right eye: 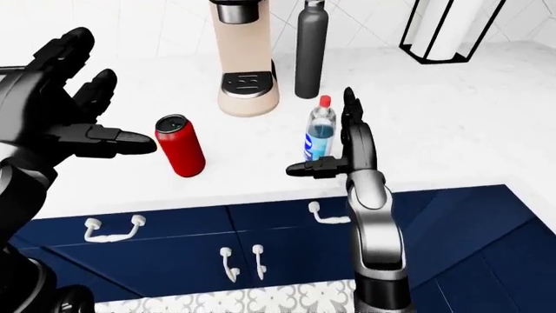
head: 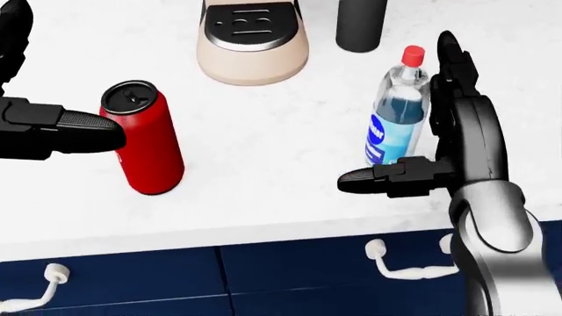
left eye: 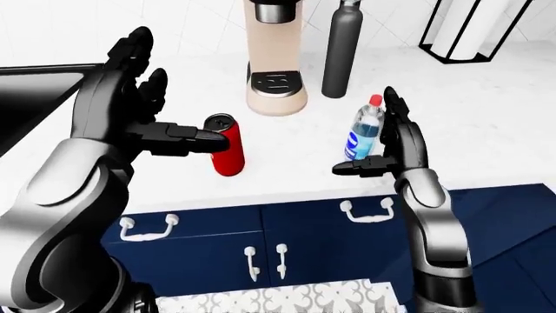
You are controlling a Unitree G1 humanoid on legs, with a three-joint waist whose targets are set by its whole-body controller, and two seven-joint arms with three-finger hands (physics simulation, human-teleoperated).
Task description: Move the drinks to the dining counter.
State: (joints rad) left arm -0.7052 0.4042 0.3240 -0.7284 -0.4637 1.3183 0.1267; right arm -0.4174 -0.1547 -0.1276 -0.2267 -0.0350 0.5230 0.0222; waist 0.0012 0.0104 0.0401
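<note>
A white counter point(head: 281, 191) carries both drinks, and the beige coffee machine point(left eye: 276, 59) standing on it is the handiest marker. The red can point(head: 142, 137) stands upright below and to the left of the machine in the head view; the water bottle point(head: 397, 115), red-capped and blue-labelled, stands upright below and to its right, with a dark grey flask point(left eye: 341, 49) just right of the machine. The left hand point(left eye: 130, 111) is spread wide — its thumb tip is still short of the can, held nearer the camera and not touching it. The right hand point(head: 448, 131) is open too, fingers upright just beside the bottle, thumb jutting out below it — not closed round it. Navy cabinet doors point(left eye: 287, 228) sit under the counter.
</note>
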